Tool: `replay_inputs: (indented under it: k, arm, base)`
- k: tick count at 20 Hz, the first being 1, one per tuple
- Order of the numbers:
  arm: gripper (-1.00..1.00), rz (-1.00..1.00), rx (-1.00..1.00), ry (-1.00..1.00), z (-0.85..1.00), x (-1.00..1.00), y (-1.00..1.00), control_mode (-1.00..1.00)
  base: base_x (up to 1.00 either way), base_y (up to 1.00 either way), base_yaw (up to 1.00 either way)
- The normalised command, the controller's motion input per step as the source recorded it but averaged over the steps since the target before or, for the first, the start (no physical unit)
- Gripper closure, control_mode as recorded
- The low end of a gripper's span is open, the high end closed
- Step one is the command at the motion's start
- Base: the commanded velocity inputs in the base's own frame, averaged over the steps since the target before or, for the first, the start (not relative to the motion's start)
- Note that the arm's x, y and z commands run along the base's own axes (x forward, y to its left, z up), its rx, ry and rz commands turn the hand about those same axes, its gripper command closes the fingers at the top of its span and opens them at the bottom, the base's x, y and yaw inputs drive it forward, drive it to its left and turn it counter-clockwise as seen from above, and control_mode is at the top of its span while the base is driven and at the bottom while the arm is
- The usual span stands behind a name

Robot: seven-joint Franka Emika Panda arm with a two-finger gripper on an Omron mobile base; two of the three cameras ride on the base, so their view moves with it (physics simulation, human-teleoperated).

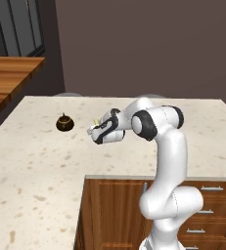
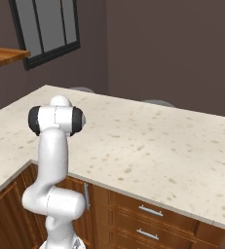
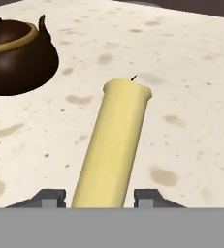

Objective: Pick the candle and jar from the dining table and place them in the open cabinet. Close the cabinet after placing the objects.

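Candle [image 3: 112, 145]: pale-yellow cylinder with a dark wick, lying between the two dark fingertips [image 3: 50, 197] of the end effector [image 1: 93, 128], low over the cream speckled desk [image 3: 191, 58]. The tips flank the candle closely, but whether they already press on it cannot be told; a narrow gap seems to remain on either side. Risk, as judged: the candle is thin and smooth, so an off-centre or incomplete pinch may let it tilt or slip when lifted. Beyond the candle, to its left in the hand view, the jar [image 3: 17, 54] stands well apart on the desk; a wide swing of the arm away from the candle's spot could knock it.
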Motion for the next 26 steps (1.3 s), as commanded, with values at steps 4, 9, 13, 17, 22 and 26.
replay_inputs:
  k: [4,9,13,17,22,26]
  arm:
    - [1.00,0.00,-0.03,0.00,-0.16,-0.02,0.00,-1.00]
    - [1.00,0.00,-0.04,-0.04,0.03,-0.48,0.00,-1.00]
    - [1.00,0.00,-0.06,-0.07,0.17,-0.69,0.00,-1.00]
    - [1.00,0.00,-0.08,-0.11,0.32,-0.79,0.00,-1.00]
    - [1.00,0.00,-0.11,-0.23,0.63,-0.69,-0.01,-1.00]
    - [1.00,0.00,-0.12,-0.27,0.65,-0.71,0.00,-1.00]
  base:
    - [0.00,0.00,0.00]
    - [0.00,0.00,0.00]
    - [0.00,0.00,0.00]
    - [0.00,0.00,0.00]
    - [0.00,0.00,0.00]
    - [0.00,0.00,0.00]
